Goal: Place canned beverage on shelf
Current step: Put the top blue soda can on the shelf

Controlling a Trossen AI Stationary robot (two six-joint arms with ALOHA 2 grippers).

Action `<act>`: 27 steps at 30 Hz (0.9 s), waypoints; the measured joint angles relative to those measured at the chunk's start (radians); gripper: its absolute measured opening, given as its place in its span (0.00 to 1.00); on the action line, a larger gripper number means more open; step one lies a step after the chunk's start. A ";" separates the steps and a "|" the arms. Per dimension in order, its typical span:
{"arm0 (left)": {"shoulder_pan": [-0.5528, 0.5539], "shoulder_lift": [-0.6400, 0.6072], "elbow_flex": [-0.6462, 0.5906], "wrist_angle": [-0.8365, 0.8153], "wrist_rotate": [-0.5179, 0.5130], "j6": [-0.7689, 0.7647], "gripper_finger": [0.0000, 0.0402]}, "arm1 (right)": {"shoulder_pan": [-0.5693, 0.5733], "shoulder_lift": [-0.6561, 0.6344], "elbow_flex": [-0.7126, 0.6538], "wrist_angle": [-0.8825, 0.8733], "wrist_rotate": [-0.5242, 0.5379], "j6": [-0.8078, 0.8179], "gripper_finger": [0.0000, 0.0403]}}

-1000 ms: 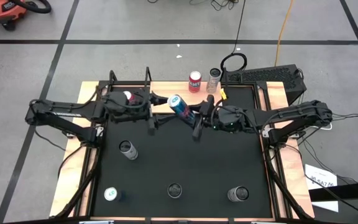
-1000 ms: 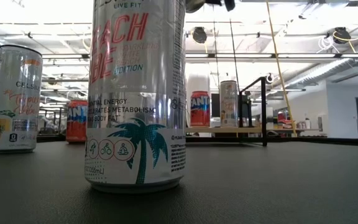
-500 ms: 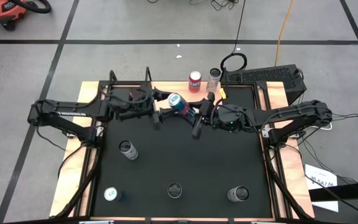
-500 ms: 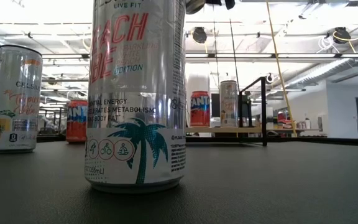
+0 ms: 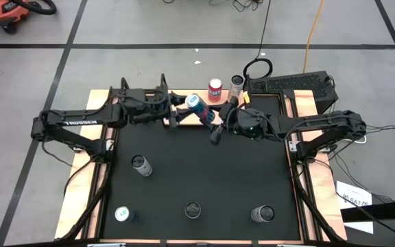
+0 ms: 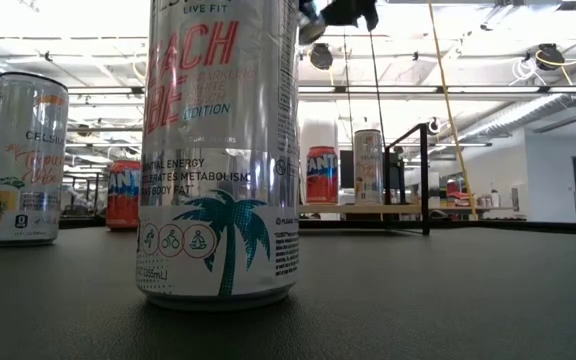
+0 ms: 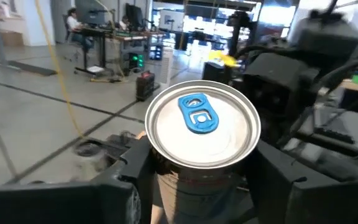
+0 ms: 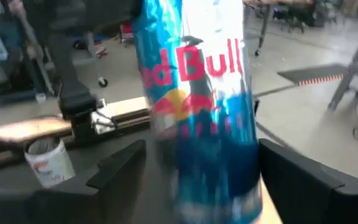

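The light wooden shelf point(image 5: 204, 103) with black end posts is seen at the table's far edge. Above it, a tilted blue-and-silver Red Bull can point(image 5: 198, 108) is flanked by the left gripper point(image 5: 175, 118) and right gripper point(image 5: 217, 125); the left one holds it, the right one is opening.

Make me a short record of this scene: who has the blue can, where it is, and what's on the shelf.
Blue can: off the table, tilted, between both tools
Left tool: closed on the blue can near its top end
Right tool: at the can's lower part
Shelf: red can and pale can standing on it
Table: five more cans standing
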 joint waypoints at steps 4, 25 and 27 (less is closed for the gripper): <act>0.071 -0.002 0.000 -0.017 0.010 0.024 0.45 | -0.036 -0.026 0.000 -0.051 -0.004 0.121 0.83; 0.442 0.284 0.000 -0.053 0.309 0.231 0.47 | -0.127 -0.179 -0.001 -0.233 0.125 0.244 0.87; 0.447 0.325 0.000 -0.025 0.312 0.230 0.47 | -0.145 -0.181 -0.001 -0.240 0.126 0.223 0.87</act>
